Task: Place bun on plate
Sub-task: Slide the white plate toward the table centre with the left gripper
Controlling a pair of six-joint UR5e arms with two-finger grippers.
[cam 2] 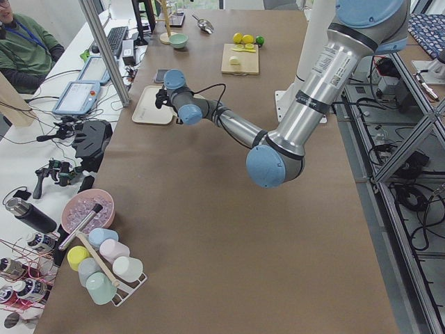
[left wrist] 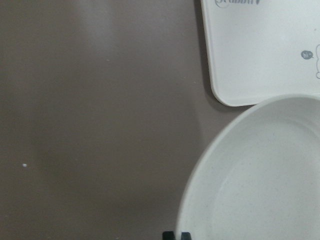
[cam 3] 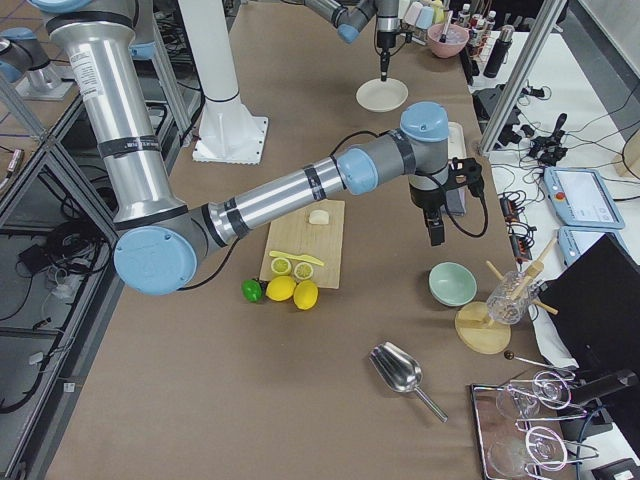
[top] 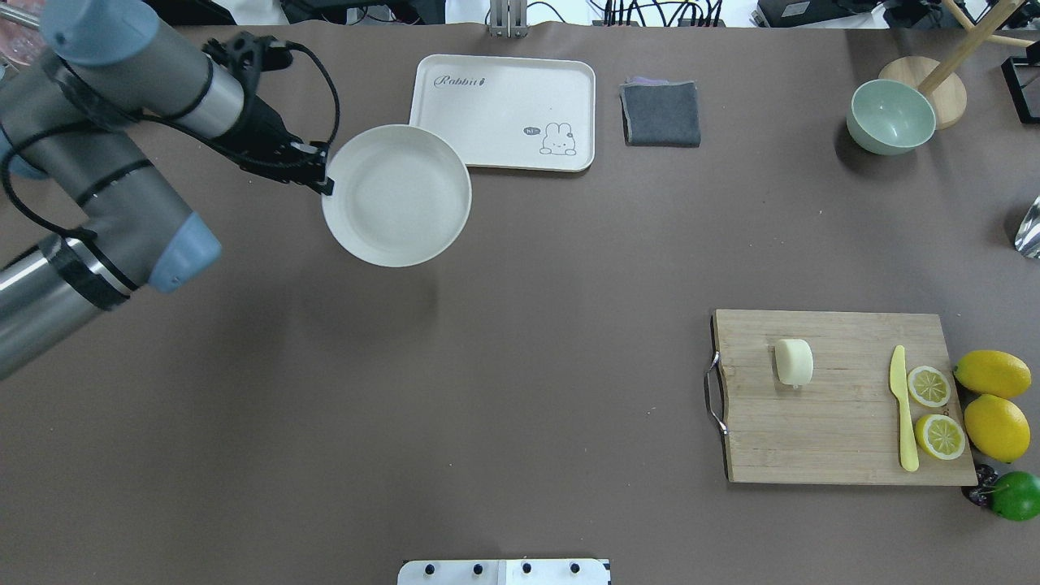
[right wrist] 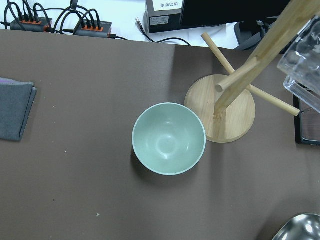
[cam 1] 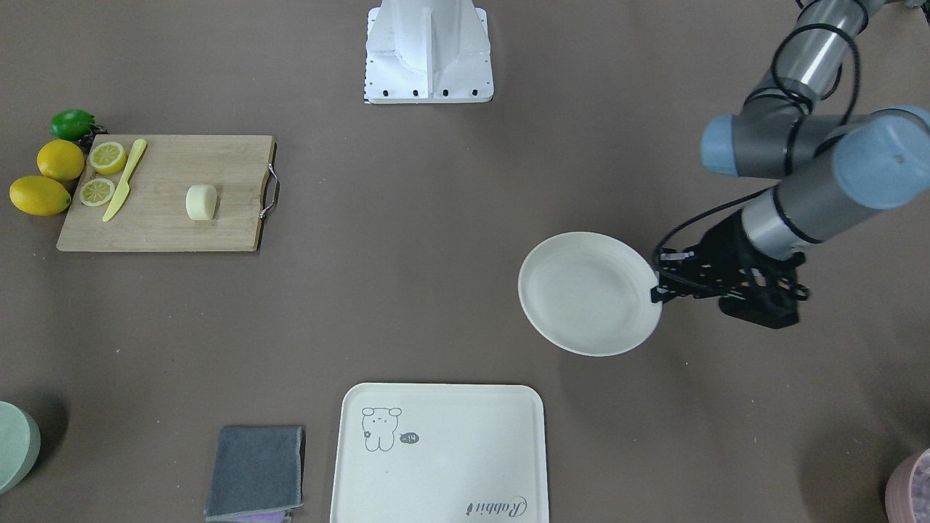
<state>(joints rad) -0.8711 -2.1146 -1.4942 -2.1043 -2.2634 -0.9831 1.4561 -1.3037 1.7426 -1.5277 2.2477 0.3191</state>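
Note:
The pale cream bun (top: 794, 361) lies on its side on a wooden cutting board (top: 837, 443) at the table's right, also visible in the front view as the bun (cam 1: 201, 202). The round cream plate (top: 396, 195) is far off at the left, beside the tray's corner. My left gripper (top: 327, 176) is shut on the plate's near-left rim; in the left wrist view its fingertips (left wrist: 171, 235) pinch the plate (left wrist: 260, 185) edge. My right gripper (cam 3: 436, 238) hangs above the table between the board and a green bowl; it is open.
A rectangular cream tray (top: 504, 106) with a drawing and a folded grey cloth (top: 660, 114) lie at the far edge. The green bowl (top: 890, 118) and a wooden stand (top: 934, 85) are far right. A yellow knife (top: 902, 406), lemon halves (top: 928, 386), whole lemons (top: 993, 374) and a lime (top: 1016, 494) sit by the board.

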